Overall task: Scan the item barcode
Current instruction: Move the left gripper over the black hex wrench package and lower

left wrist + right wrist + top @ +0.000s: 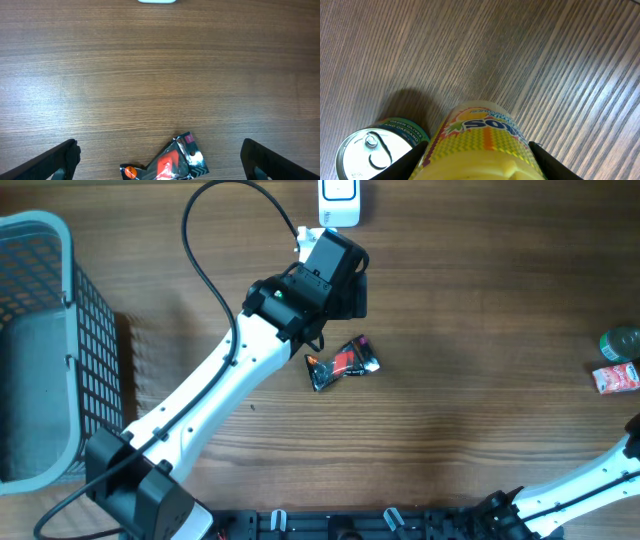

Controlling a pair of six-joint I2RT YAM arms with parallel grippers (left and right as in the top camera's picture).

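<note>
Black-and-red foil packet (167, 162) lies flat on the wooden table (150, 75), well below the left gripper (160, 150). The fingers (57, 160) are spread fully apart and hold nothing. In the wrist view the packet shows roughly midway in the gap between them, askew to their line and touching neither. Seen from above, the gripper's body sits a little past the packet.

Step in hand, as judged: pick up the packet for scanning. Bring the gripper back over the packet and down until both fingers straddle its crumpled middle, then close gently. Foil is thin and slippery, so a grip on an edge would likely slip. Keep the fingers off the printed face, since the barcode's position cannot be made out.

Beyond the gripper stands the white scanner (339, 202).

Far right, the right gripper (480, 155) is about half closed, fingers against both sides of a yellow tub (480, 135). A tin (370, 150) stands just beside it.
</note>
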